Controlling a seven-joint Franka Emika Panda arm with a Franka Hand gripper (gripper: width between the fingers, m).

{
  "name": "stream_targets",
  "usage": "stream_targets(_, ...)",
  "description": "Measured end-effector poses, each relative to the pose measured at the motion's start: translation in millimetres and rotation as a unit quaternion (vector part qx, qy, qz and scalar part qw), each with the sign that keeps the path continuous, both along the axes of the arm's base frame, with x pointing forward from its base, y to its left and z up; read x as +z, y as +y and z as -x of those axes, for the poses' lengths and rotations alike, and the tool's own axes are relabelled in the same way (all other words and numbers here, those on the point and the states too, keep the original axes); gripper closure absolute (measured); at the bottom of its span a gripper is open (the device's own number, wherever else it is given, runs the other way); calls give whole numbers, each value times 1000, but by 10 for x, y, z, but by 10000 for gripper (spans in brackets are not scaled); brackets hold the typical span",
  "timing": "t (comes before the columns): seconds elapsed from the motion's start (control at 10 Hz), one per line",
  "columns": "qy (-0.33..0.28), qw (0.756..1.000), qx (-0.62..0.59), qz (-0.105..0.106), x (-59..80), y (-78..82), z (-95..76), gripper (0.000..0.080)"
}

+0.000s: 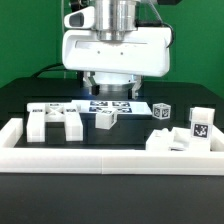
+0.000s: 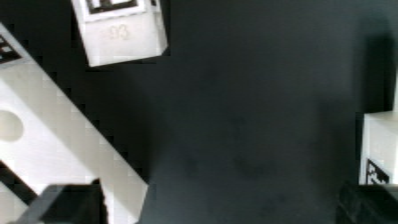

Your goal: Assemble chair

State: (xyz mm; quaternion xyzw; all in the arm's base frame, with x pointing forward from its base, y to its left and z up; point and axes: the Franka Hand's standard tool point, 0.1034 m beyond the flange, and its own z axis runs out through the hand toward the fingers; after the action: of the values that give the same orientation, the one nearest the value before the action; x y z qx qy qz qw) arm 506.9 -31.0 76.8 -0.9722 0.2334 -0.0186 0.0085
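Gripper (image 1: 107, 90): spread wide, holding nothing, hovering.
Likely target: small matte white tagged plastic block (image 1: 107, 118).
Method: centre over block, descend square, close evenly.

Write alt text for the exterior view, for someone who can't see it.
The arm's open tool hangs empty over a bare patch of black table. Loose white chair parts lie around it, behind a low white border frame.
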Motion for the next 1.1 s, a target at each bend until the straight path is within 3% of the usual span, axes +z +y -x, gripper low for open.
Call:
stream_targets(0.2, -5, 1000, 9, 4, -25, -43, 21, 150)
stream_targets(0.4, 2, 1000, 19, 10, -175, -247, 276, 150)
stream_targets(0.7, 23, 1000, 19, -3, -155, -206, 253, 150)
stream_targets(0.8, 71, 997, 19, -26, -150, -193, 314, 150)
stream_targets(1.1, 158, 985, 22, -68, -176, -311, 333, 150)
